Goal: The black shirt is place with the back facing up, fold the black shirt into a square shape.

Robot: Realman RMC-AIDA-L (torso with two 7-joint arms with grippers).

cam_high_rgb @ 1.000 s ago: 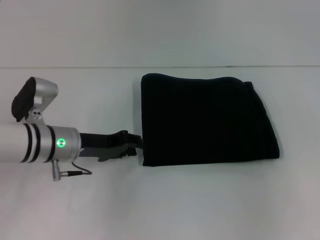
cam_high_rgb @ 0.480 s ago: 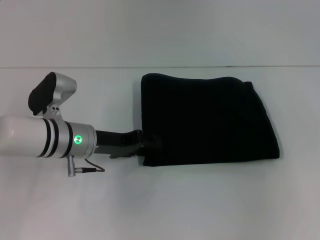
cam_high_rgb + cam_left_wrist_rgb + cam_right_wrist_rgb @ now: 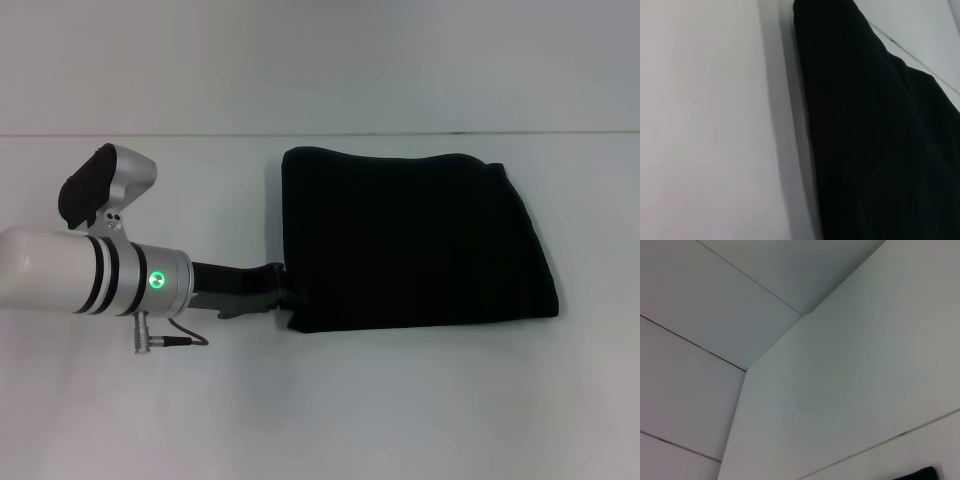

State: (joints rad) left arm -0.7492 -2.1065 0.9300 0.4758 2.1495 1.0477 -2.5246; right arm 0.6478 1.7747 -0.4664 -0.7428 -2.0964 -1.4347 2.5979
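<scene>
Black soft-fabric shirt [image 3: 410,240], folded near-square, lies toward the white desk's [image 3: 320,410] far right edge, the left end effector [image 3: 290,292] at its near-left corner, grip state unclear; a careless withdrawal could drag and unfold that corner.

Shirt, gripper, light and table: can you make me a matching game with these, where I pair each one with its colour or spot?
Things:
1. shirt
2. left gripper
3. light on the arm
4. table

Clues:
A. glowing green
B. white, under everything
C. black, folded into a near-square
D. at the shirt's near left corner

Pairs: 1-C, 2-D, 3-A, 4-B
</scene>
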